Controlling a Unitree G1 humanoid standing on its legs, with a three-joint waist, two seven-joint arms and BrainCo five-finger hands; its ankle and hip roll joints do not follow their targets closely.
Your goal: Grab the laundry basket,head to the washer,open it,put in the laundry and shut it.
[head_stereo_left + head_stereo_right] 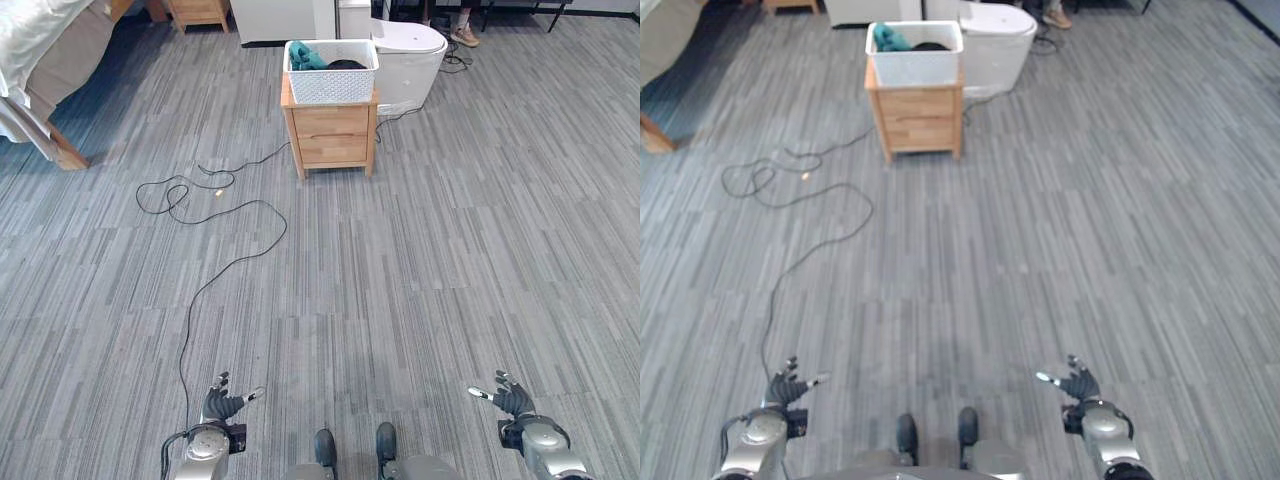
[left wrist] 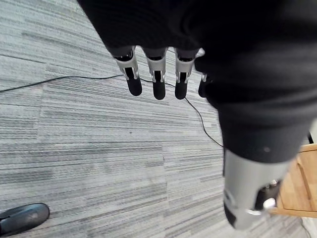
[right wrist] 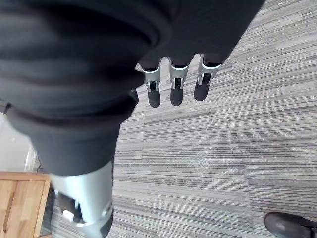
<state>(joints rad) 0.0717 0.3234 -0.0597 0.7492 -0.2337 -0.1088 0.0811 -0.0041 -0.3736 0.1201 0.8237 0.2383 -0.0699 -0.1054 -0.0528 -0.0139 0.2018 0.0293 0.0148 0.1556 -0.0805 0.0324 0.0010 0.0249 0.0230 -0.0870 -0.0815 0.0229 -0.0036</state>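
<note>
Far ahead in the left eye view, the white laundry basket [image 1: 331, 72] sits on a wooden nightstand [image 1: 331, 135], teal and dark laundry [image 1: 307, 56] showing over its rim, with the white washer [image 1: 411, 62] just behind. Down low, the left robot hand [image 1: 222, 403] and right robot hand [image 1: 511, 397] hover apart over the grey floor [image 1: 420, 260]. Left wrist view: fingers [image 2: 158, 79] straight, holding nothing. Right wrist view: fingers [image 3: 176, 84] likewise relaxed (empty too).
</note>
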